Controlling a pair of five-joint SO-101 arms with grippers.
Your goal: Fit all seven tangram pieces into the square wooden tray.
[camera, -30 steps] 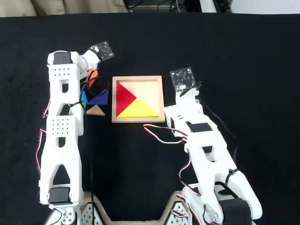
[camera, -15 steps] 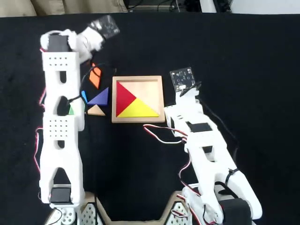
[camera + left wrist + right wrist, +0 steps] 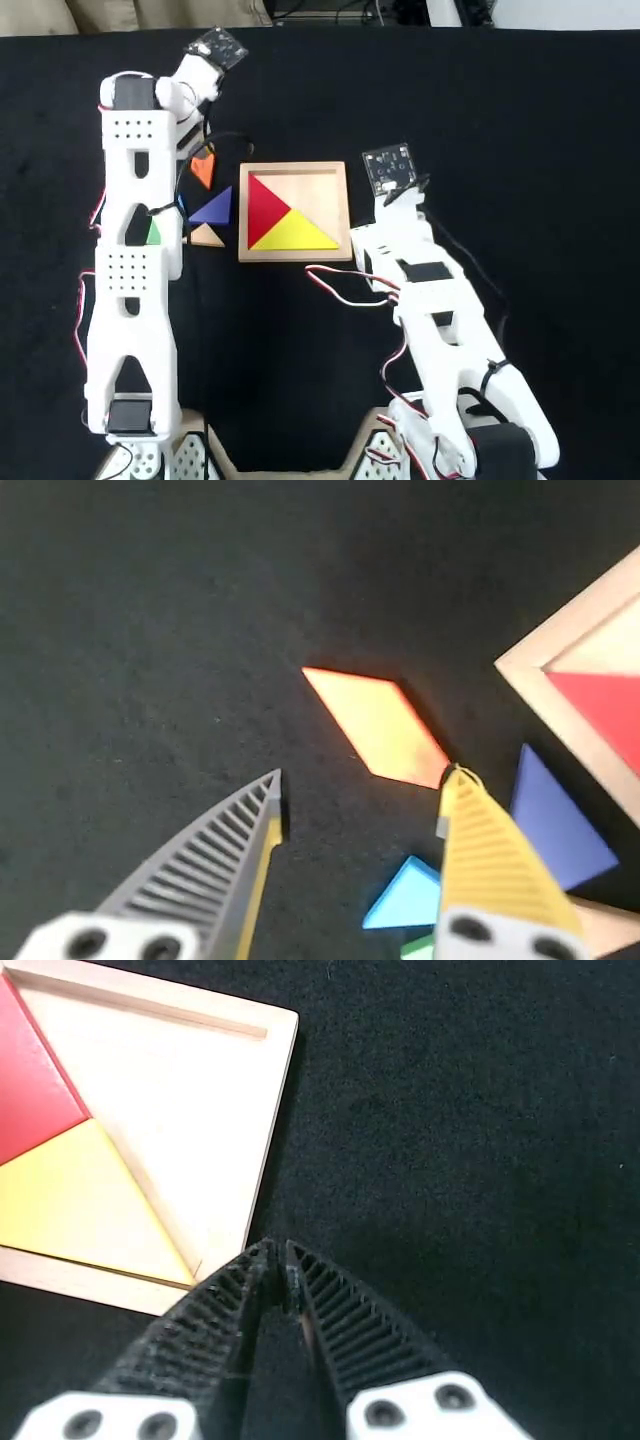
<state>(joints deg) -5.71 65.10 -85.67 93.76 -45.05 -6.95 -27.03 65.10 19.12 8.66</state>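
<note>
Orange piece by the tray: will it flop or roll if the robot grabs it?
The orange piece looks flat and stiff, so it probably won't bend or roll. Lying flush on the black cloth, its thin edges may slip from the open left pincer.

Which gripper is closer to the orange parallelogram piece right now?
Left. The left gripper is open right beside the orange parallelogram; the right gripper is shut at the tray's opposite side.

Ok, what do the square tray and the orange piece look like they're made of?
The tray looks like pale bare wood: light tan, matte, with a raised rim. The orange piece is flat, evenly coloured and matte, likely painted wood or plastic; I cannot tell which.
</note>
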